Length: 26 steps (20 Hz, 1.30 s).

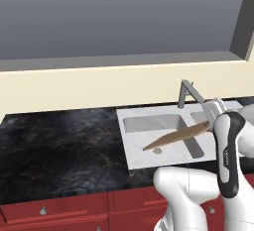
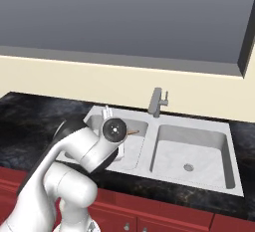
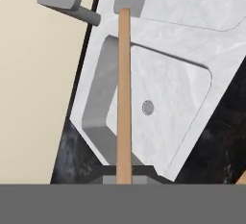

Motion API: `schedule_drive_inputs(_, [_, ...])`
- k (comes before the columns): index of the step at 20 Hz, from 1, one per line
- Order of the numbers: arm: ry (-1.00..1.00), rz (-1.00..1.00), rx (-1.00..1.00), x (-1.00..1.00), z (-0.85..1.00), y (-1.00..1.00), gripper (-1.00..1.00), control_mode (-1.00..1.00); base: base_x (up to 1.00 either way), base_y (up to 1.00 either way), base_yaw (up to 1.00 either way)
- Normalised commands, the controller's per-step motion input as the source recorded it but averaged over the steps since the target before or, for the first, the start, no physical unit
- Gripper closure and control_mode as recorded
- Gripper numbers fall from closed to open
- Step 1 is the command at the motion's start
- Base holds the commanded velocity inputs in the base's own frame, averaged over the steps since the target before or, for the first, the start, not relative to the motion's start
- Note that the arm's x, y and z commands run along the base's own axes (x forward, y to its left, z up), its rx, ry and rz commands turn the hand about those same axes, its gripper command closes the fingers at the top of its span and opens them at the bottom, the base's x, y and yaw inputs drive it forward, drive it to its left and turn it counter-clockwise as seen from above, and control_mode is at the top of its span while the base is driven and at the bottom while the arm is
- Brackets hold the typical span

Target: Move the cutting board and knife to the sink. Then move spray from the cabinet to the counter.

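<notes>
- Nearest the hand camera, the board (image 3: 124, 98) runs edge-on straight up the view from between the gripper (image 3: 124, 176) fingers, so its faces cannot be seen there.
- Gripper jaws are pressed together on the board's near end; the fingertips themselves are mostly cut off by the bottom of the view.
- From the left base camera the board (image 1: 176, 136) slopes from the gripper (image 1: 212, 121) down to the left, its low end near the drain of the left basin; whether that end touches the basin floor is hard to tell.
- From the right base camera the arm's wrist covers most of the board (image 2: 132, 132); just a short brown stub shows beside it, and the gripper is hidden behind the wrist.
- Sink (image 1: 130, 148) has two basins; the right one is partly hidden by the arm in the left base view and lies open in the right base view (image 2: 234, 146).
- Tap (image 1: 187, 92) stands at the back rim between the basins, close behind the gripper.
- Table (image 1: 59, 145) stretches black and veined to the left of the sink, with a narrow strip along the front edge above red drawers (image 1: 54, 210).
- Pale wall (image 1: 74, 88) rises right behind the sink, under a grey window ledge.
</notes>
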Motion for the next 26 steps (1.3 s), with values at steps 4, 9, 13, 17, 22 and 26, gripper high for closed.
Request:
schedule_drive_inputs(4, [0.0,-0.03,-0.01,0.41,-0.27,0.0,1.0,-1.0,0.0,0.0,0.0])
schedule_drive_inputs(9, [0.0,-0.03,-0.01,0.45,-0.3,0.0,1.0,-1.0,0.0,0.0,0.0])
schedule_drive_inputs(13, [0.0,-0.03,0.0,0.41,-0.2,0.0,1.0,-1.0,0.0,0.0,0.0])
schedule_drive_inputs(17, [0.0,-0.03,0.0,0.38,-0.19,0.0,1.0,-1.0,0.0,0.0,0.0])
schedule_drive_inputs(22, [0.0,-0.03,0.0,0.41,-0.24,0.0,1.0,-1.0,0.0,0.0,0.0])
schedule_drive_inputs(26, [0.0,-0.02,0.0,0.37,-0.25,0.0,1.0,-1.0,0.0,0.0,0.0])
